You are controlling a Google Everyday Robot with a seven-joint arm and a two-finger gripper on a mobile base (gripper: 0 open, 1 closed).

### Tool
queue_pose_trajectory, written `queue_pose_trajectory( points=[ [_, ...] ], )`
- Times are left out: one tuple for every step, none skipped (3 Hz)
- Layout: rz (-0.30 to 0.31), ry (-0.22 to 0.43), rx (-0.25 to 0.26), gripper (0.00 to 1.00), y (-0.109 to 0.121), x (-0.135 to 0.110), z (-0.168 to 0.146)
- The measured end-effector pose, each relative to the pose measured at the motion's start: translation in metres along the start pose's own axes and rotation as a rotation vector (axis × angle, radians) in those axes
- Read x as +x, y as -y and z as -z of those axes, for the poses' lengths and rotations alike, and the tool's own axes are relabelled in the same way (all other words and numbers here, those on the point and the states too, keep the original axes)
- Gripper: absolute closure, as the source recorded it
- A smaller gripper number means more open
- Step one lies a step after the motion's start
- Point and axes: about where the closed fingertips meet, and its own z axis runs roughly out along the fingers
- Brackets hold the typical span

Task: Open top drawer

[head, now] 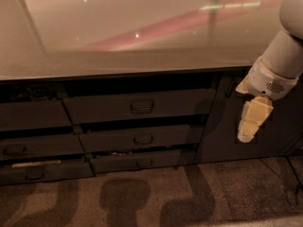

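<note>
The top drawer [137, 106] is the widest dark grey front under the counter, with a small rectangular loop handle [141, 106] at its middle. It looks closed, flush with its neighbours. My gripper [250, 126] hangs at the right on a white arm, its pale fingers pointing down in front of the dark cabinet door [246, 117]. It is well to the right of the drawer handle and a little lower, touching nothing.
Two slimmer drawers [142, 140] [142, 161] sit below the top drawer. More drawers [28, 145] stand at the left. A glossy counter top [132, 32] runs above. Speckled floor [189, 197] lies in front, with shadows on it.
</note>
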Motion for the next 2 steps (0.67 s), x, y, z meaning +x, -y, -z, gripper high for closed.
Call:
queue_pose_trajectory(
  points=[
    [0.019,0.002,0.068,0.0,-0.012,0.001,-0.003],
    [0.102,0.026,0.231,0.0,-0.064,-0.008,0.018]
  ],
)
